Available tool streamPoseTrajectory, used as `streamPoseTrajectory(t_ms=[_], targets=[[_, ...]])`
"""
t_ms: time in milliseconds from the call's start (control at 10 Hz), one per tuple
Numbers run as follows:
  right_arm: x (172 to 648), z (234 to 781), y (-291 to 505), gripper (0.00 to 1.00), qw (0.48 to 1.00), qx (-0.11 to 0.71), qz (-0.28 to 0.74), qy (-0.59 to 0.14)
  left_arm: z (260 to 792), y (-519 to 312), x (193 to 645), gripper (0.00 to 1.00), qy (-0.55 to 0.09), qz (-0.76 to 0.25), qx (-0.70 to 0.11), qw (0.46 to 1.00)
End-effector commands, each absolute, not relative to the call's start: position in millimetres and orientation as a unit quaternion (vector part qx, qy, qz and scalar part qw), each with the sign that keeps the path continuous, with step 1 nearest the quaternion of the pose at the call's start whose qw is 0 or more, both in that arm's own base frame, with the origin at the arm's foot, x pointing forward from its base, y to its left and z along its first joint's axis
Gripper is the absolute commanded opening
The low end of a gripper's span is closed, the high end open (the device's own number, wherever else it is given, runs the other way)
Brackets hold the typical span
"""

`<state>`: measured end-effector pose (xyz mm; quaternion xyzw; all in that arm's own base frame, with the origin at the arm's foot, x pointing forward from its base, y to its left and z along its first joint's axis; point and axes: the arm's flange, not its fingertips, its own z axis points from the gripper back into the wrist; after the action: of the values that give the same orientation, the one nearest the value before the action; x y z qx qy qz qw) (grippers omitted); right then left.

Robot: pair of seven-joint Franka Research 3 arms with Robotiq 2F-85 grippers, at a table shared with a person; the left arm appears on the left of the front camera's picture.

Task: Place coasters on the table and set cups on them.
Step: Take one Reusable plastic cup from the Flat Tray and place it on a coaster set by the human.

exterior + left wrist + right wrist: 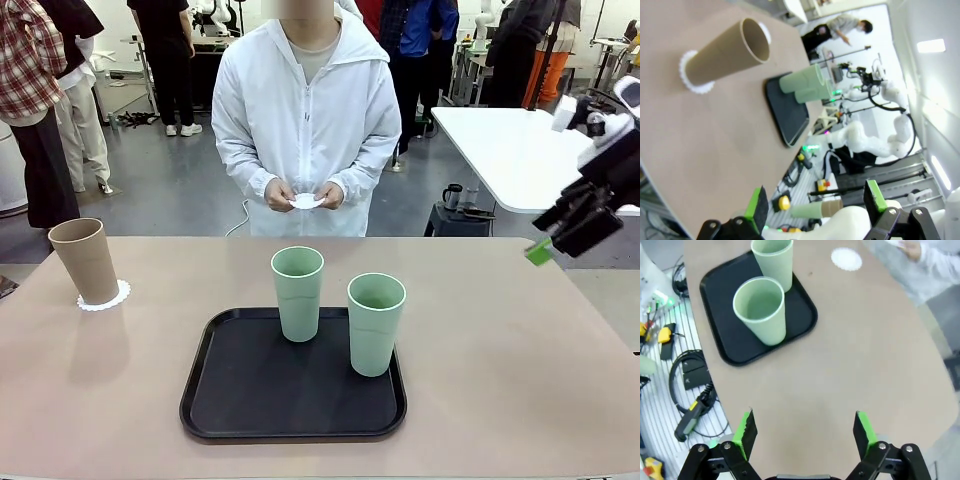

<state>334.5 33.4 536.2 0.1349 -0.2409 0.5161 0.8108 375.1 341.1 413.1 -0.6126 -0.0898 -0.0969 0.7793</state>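
Observation:
A tan-brown cup (88, 262) stands on a lacy white coaster (104, 297) at the table's (500, 400) far left; the left wrist view shows this cup (725, 55) on its coaster (696, 86). Two pale green cups (298, 292) (376, 322) stand on the black tray (240, 400). The person across the table holds a white coaster (306, 200) in both hands. In the right wrist view a bare coaster (846, 259) lies on the table beyond the tray. My right gripper (545, 245) hangs open above the table's right edge. My left gripper (816, 197) is open and holds nothing.
A white table (510, 150) stands behind at the right, with people farther back. In the right wrist view, cables and tools (690, 390) lie on a ribbed metal surface beside the table. Bare tabletop stretches right of the tray (755, 340).

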Motion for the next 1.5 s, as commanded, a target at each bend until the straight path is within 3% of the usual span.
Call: streamPoseTrajectory(t_ms=[0, 200, 500, 700, 800, 900, 1000, 1400], targets=[[395, 535, 47, 1.00, 0.742, 0.182, 0.588, -0.266, 413, 341, 374, 1.00, -0.090, -0.094, -0.612, 0.780], [404, 515, 53, 1.00, 0.680, 0.225, 0.626, -0.308, 413, 341, 374, 1.00, -0.090, -0.094, -0.612, 0.780], [382, 488, 43, 1.00, 0.506, 0.330, 0.729, -0.321, 413, 341, 374, 1.00, -0.090, -0.094, -0.612, 0.780], [378, 478, 36, 1.00, 0.512, 0.333, 0.712, -0.348, 413, 341, 374, 1.00, -0.090, -0.094, -0.612, 0.780], [379, 475, 35, 1.00, 0.543, 0.332, 0.682, -0.360, 413, 341, 374, 1.00, -0.090, -0.094, -0.612, 0.780], [379, 473, 34, 1.00, 0.611, 0.307, 0.630, -0.368, 413, 341, 374, 1.00, -0.090, -0.094, -0.612, 0.780], [371, 480, 33, 1.00, 0.511, 0.334, 0.710, -0.350, 413, 341, 374, 1.00, -0.090, -0.094, -0.612, 0.780], [371, 480, 33, 1.00, 0.511, 0.334, 0.710, -0.350, 413, 341, 374, 1.00, -0.090, -0.094, -0.612, 0.780]])
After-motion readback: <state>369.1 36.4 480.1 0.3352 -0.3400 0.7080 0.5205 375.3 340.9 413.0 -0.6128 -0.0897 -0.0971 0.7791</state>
